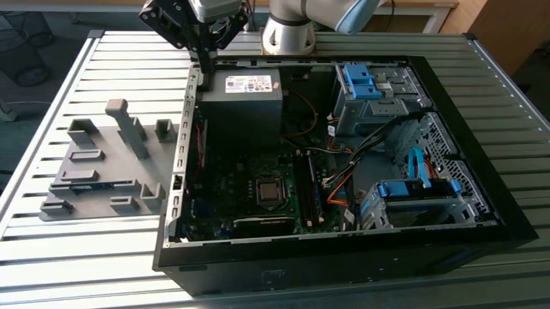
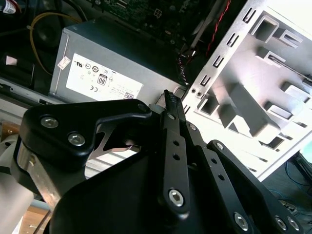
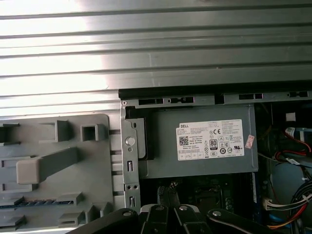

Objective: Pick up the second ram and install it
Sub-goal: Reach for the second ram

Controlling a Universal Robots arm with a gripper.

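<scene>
The second ram (image 1: 93, 187) is a thin blue-green strip lying in a slot of the grey holder plate (image 1: 103, 164), on the exterior view's left, outside the open computer case (image 1: 344, 257). In the first wrist view the ram (image 3: 34, 202) lies in the holder's lower slot. My gripper (image 1: 208, 68) hangs above the case's back left corner, beside the grey power supply (image 1: 243, 87), well away from the ram. Its black fingertips (image 3: 166, 187) sit close together with nothing between them. In the second wrist view the fingers (image 2: 171, 105) are pressed together.
A memory stick (image 1: 315, 187) stands in a motherboard slot beside the processor socket (image 1: 270, 191). Blue drive cages (image 1: 417, 190) and orange and blue cables fill the case's right side. A tall grey post (image 1: 129, 129) rises from the holder plate. The slatted metal table (image 1: 129, 64) lies around them.
</scene>
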